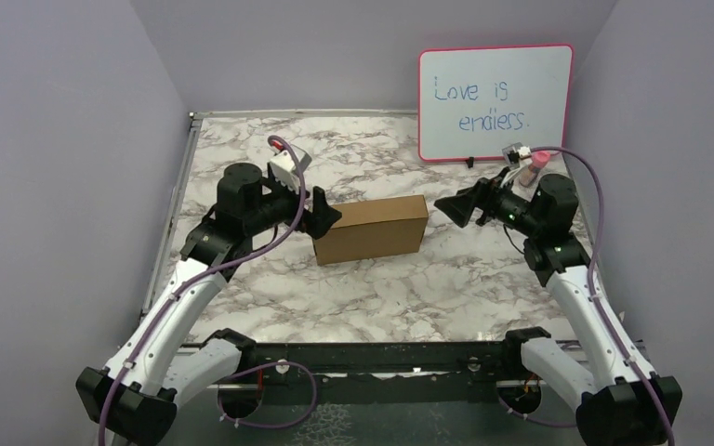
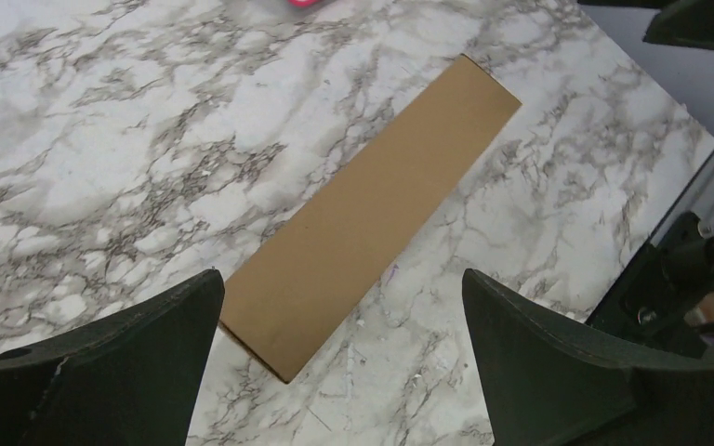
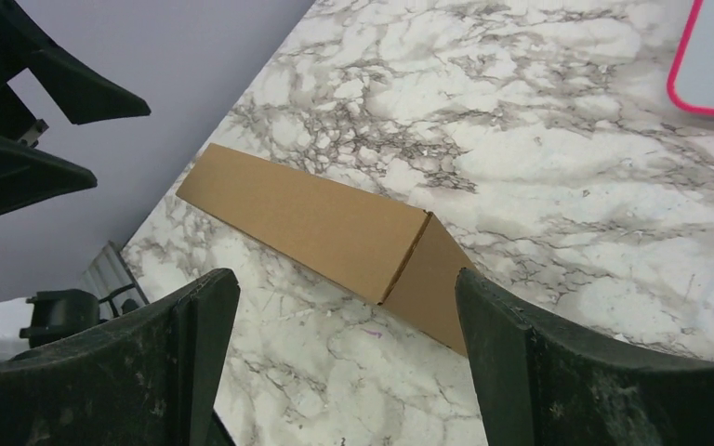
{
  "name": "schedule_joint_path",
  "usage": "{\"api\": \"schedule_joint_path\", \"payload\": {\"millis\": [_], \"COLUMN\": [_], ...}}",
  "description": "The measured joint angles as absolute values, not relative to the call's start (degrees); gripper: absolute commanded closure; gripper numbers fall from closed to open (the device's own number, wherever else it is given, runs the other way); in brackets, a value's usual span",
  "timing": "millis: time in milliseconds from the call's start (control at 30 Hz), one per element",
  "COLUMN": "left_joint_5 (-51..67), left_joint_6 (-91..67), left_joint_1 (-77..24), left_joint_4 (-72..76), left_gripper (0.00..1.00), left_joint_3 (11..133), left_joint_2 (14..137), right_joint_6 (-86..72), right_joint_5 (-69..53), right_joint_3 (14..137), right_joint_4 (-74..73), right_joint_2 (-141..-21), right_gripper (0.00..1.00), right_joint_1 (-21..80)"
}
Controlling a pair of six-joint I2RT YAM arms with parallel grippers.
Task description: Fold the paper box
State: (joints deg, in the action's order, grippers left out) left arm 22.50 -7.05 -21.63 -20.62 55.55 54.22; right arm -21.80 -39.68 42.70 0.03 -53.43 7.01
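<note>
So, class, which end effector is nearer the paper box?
Left. The left end effector hovers above the left end of the paper box; the right end effector hangs beyond the other end, across a gap.

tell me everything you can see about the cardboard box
The cardboard box is plain brown, unmarked, and closed up into a long rectangular block with crisp edges and smooth faces. It lies on the marble table, about mid-table, slightly skewed. The open left end effector hovers above its left end, clear of it; the open right end effector stands apart from its right end.
</note>
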Motion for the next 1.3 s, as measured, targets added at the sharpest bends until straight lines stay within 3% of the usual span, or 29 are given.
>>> {"api": "schedule_joint_path", "payload": {"millis": [467,1133,1200,1300], "left_joint_5": [19.25,18.72,18.85,19.07], "left_joint_6": [12.62,30.65,30.94,30.98], "left_joint_1": [-37.67,-38.00,-38.00,-38.00], "left_joint_4": [-26.48,-26.24,-26.41,-27.14], "left_gripper": [0.01,0.01,0.05,0.20], "left_joint_3": [62.35,66.83,68.01,69.43], "left_joint_2": [65.28,80.01,82.59,85.38], "right_joint_6": [-17.80,-16.86,-16.86,-16.84], "right_joint_5": [-31.09,-29.02,-29.04,-29.04], "right_joint_3": [41.17,41.19,41.17,41.17], "right_joint_4": [-6.61,-8.86,-8.88,-8.97], "right_joint_2": [-41.54,-39.31,-39.18,-38.87], "right_gripper": [0.07,0.07,0.07,0.07], "right_joint_1": [7.01,7.01,7.01,7.01]}}
